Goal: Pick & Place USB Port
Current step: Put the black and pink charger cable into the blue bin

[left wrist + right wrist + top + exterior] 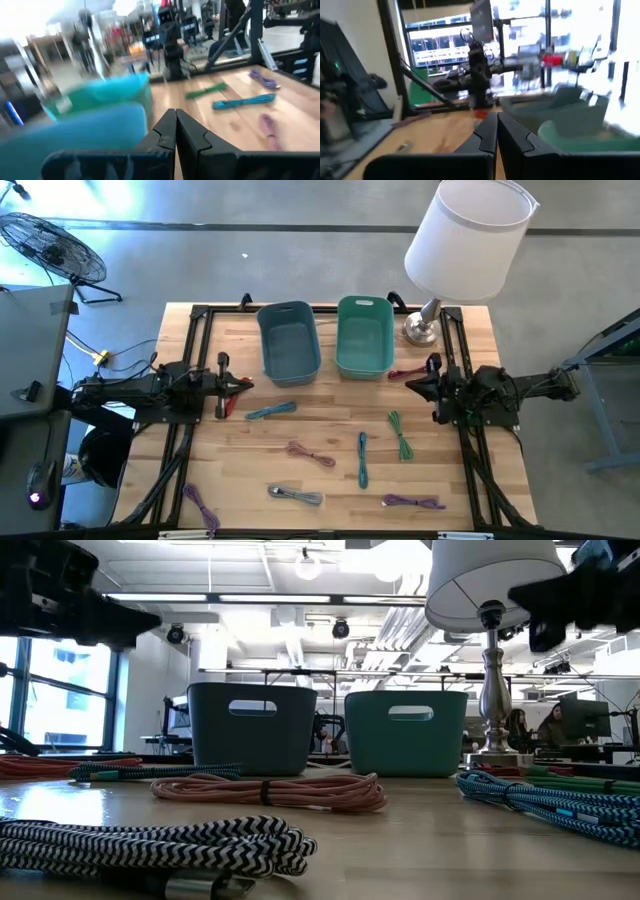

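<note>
Several coiled USB cables lie flat on the wooden table: a teal one (271,411), a pink one (311,453), a blue one (362,457), a green one (400,434), a grey-white one (296,496) and two purple ones (413,501) (201,506). A blue-grey bin (289,340) and a teal bin (364,335) stand side by side at the far edge. My left gripper (243,384) (175,117) hovers shut at the table's left, near the blue-grey bin. My right gripper (410,378) (496,120) hovers shut at the right, beside the teal bin. Neither holds anything.
A lamp with a white shade (468,235) stands on its metal base (420,330) at the far right corner, close to my right arm. Red cables lie by each gripper (228,406) (403,373). Black frame rails (195,340) run along the table's sides.
</note>
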### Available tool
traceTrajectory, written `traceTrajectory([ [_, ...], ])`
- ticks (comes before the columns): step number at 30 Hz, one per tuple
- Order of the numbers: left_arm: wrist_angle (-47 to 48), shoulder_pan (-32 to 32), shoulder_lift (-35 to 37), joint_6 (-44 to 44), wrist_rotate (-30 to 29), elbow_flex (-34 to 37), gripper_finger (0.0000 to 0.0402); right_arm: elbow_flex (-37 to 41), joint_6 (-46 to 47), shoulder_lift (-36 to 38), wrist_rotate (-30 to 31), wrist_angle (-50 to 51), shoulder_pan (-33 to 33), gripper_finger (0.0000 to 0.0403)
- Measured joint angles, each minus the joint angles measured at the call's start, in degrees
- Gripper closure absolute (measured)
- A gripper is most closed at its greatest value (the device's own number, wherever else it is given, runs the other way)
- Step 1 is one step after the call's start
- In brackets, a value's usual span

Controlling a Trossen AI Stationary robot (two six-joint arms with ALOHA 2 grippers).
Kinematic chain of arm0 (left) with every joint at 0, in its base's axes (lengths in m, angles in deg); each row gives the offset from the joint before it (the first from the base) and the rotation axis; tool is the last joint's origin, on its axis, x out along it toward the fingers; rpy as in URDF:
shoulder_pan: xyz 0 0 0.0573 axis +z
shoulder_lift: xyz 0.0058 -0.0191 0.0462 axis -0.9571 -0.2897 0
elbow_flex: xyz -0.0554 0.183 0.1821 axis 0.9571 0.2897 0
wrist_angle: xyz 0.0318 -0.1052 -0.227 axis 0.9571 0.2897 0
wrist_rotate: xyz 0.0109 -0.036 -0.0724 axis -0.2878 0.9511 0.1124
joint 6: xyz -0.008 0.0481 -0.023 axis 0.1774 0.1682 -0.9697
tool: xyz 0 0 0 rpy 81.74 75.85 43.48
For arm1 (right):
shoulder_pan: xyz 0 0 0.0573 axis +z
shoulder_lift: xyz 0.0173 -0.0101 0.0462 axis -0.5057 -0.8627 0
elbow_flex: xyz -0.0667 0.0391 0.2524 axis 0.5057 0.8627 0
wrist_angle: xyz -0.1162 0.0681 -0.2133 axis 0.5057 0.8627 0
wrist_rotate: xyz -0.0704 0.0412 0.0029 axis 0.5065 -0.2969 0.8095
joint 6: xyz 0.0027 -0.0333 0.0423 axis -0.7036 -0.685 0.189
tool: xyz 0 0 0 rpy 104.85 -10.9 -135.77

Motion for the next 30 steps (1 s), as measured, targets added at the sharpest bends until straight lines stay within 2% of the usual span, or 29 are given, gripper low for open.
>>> traceTrajectory([
  [4, -5.5, 0.0, 0.0, 9.4, 0.2, -0.3, 0.0401, -6.7, -7.9, -3.1, 1.3, 4.6, 1.1, 0.0398],
  [7, -3.2, 0.0, -0.1, 14.4, 0.0, -2.0, 0.0401, -15.2, -10.2, -7.7, 4.9, 12.8, 2.4, 0.0398],
  [12, -3.5, 0.0, -0.3, 19.1, 0.0, -4.7, 0.0401, -29.8, -13.0, -20.7, 12.4, 27.4, 5.8, 0.0398],
  [15, -2.6, 0.0, -0.4, 19.6, 0.0, -4.7, 0.0401, -39.6, -12.3, -29.9, 19.1, 41.1, 7.5, 0.0398],
  [19, -0.2, 0.0, -0.3, 19.6, 0.0, -4.8, 0.0401, -52.8, -4.4, -42.4, 24.6, 65.0, 8.6, 0.0398],
  [24, 4.4, 0.0, -0.4, 18.5, -0.1, -4.8, 0.0401, -64.5, 1.4, -55.8, 22.3, 88.9, 8.6, 0.0399],
  [27, 4.9, 0.0, -0.4, 18.0, -0.6, -4.8, 0.0401, -68.0, 6.0, -61.8, 19.1, 96.3, 8.2, 0.0399],
  [30, 4.8, 0.0, -0.4, 18.1, -0.6, -4.8, 0.0401, -68.7, 9.2, -65.2, 16.6, 97.7, 6.5, 0.0398],
])
